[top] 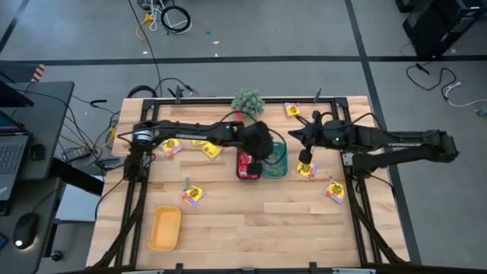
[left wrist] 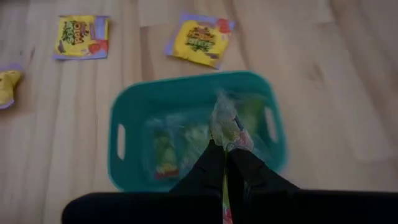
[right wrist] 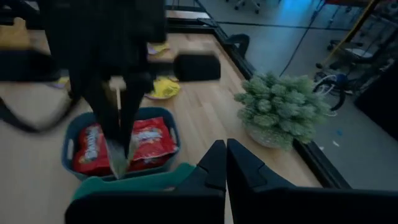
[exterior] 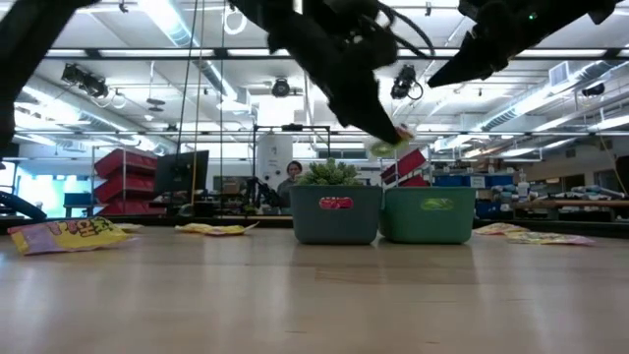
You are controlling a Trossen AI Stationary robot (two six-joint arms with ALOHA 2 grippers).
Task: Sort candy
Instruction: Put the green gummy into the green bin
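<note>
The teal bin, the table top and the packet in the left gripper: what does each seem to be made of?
The teal bin looks like moulded plastic, matte, with a rounded rim and cut-out handles. The table top looks like wood, pale planks with visible grain and seams. The pale green packet, pinched by the left gripper over the bin, seems thin film: it is crinkled and partly see-through.

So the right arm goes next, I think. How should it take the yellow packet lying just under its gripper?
Probably from straight above, fingers closing across the short width of the yellow packet. It lies flat on the wood beside the teal bin, so no side offers a raised edge. The right gripper hangs over it; the left gripper holds a pale green candy above that bin.
</note>
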